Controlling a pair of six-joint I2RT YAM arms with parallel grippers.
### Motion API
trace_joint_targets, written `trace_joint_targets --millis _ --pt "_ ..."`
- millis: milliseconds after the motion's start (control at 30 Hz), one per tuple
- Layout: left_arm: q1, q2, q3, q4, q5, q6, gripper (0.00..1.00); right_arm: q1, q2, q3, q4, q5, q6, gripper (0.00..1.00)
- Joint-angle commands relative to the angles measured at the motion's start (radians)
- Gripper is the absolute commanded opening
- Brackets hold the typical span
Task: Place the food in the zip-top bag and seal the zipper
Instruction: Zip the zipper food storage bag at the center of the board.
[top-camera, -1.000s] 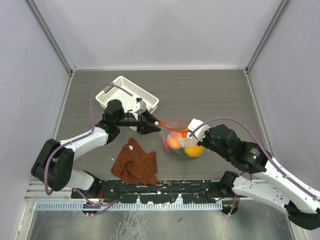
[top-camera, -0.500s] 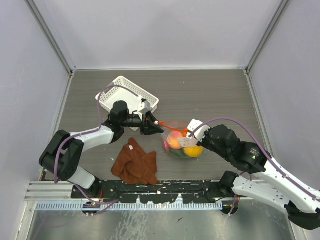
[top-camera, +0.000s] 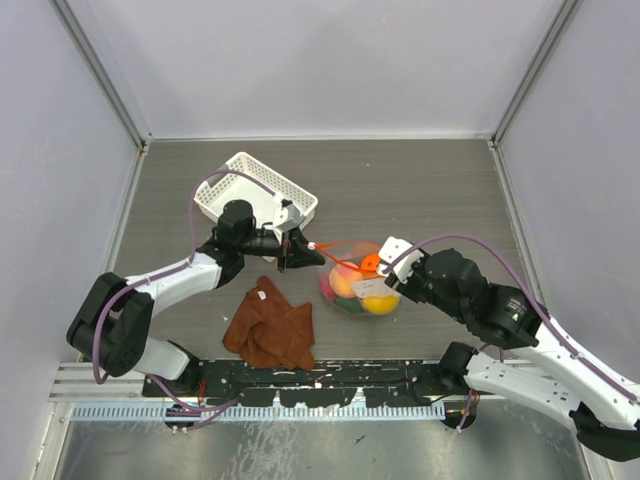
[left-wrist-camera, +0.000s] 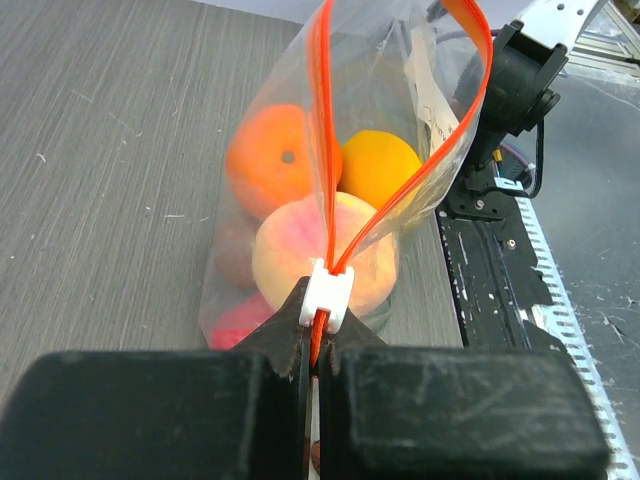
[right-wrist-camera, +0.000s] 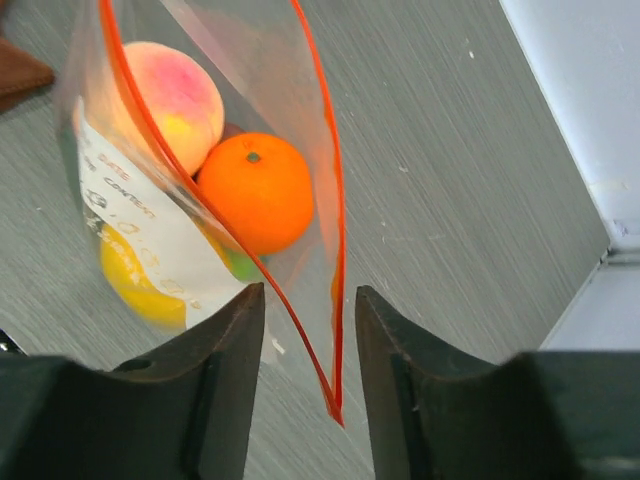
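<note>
Food (left-wrist-camera: 320, 255) is all inside the zip-top bag (left-wrist-camera: 385, 70), which stands mid tabletop (top-camera: 420, 190) between my two arms. I see no loose fruit outside it, so loading looks done

Sealing is not done. The zipper (left-wrist-camera: 325, 130) gapes in a wide loop, its two strips meeting only at the white slider (left-wrist-camera: 327, 290) at my left end. To my eye what's left is the whole slider run to the far end

My left claw (left-wrist-camera: 318, 335) is pinched tight on the zipper strip just behind the slider. My right claw (right-wrist-camera: 305, 340) is about half open, with the bag's other corner and strip hanging in the gap. I can't see either finger touching it, so it has no grip

Counts:
- 1 bag
- 1 zipper
- 1 slider
- fruit: I can make out 5
  - orange (right-wrist-camera: 255, 190)
  - peach-pink
  - yellow (left-wrist-camera: 375, 170)
  - red low at the side (left-wrist-camera: 235, 320)
  - a sliver of green (right-wrist-camera: 240, 265)
  - any more are hidden behind these
- 1 white paper label (right-wrist-camera: 130, 215) inside the bag
- 1 white basket (top-camera: 255, 190), behind the left claw
- 1 brown cloth (top-camera: 270, 330), near the front edge
</note>
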Motion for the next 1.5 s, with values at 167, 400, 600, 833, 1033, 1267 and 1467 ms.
trace_joint_targets --millis 167,400,600,833,1033,1267,1467 --pt "-0.002 -0.056 0.057 -0.11 -0.011 0.068 0.0 0.004 0.162 0.163 0.152 -0.268 0.021 0.61" --pt "-0.002 -0.073 0.057 -0.124 -0.012 0.074 0.0 0.002 0.349 0.218 0.315 -0.43 0.061 0.62" --pt "-0.002 -0.081 0.053 -0.129 -0.016 0.078 0.0 0.002 0.439 0.212 0.449 -0.469 0.062 0.56" --pt "-0.002 -0.091 0.043 -0.121 -0.017 0.087 0.0 -0.01 0.492 0.218 0.523 -0.511 0.062 0.52" --pt "-0.002 -0.099 0.032 -0.104 -0.018 0.093 0.0 -0.04 0.52 0.217 0.563 -0.559 0.076 0.48" --pt "-0.003 -0.102 0.027 -0.094 -0.013 0.093 0.0 -0.068 0.537 0.202 0.6 -0.589 0.089 0.41" --pt "-0.003 -0.104 0.024 -0.096 -0.013 0.095 0.0 -0.085 0.55 0.202 0.615 -0.634 0.095 0.35"
